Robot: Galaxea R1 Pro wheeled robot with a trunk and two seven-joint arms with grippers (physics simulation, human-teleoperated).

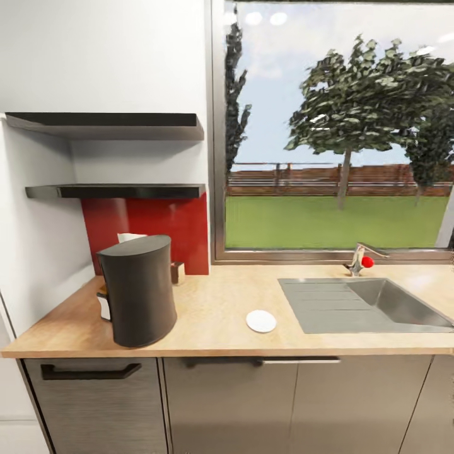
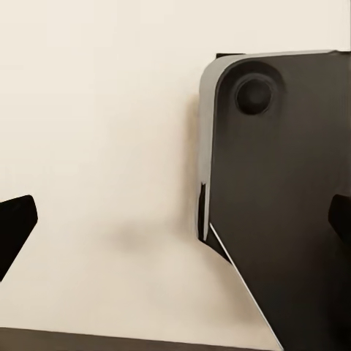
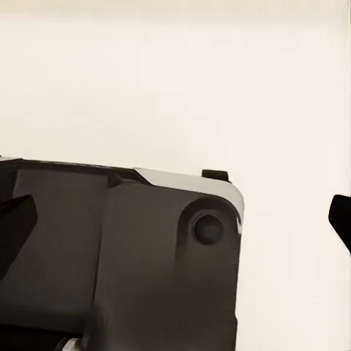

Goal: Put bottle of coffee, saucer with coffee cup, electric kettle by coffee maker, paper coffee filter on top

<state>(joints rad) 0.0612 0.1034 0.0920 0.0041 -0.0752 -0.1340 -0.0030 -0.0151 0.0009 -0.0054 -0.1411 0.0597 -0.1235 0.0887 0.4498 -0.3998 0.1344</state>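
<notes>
The dark grey coffee maker (image 1: 139, 291) stands at the left end of the beige countertop (image 1: 214, 315). A white paper edge, likely the paper coffee filter (image 1: 129, 238), sticks up behind its top. A small brown item (image 1: 177, 272) and a white-bottomed item (image 1: 103, 305) peek out from behind it; I cannot tell which is the bottle of coffee. The white saucer (image 1: 261, 321) lies bare near the sink. The thin black kitchen shelf (image 1: 116, 190) looks bare. The coffee cup and electric kettle are out of view. My left gripper (image 2: 175, 223) and right gripper (image 3: 175, 218) are open over pale floor.
A thicker black shelf (image 1: 107, 124) hangs above the thin one, over a red backsplash (image 1: 157, 227). The steel sink (image 1: 372, 306) with its tap (image 1: 359, 257) is inset at the right. Grey cabinet fronts (image 1: 252, 403) run under the worktop. A dark robot part (image 2: 285, 205) lies under both wrists.
</notes>
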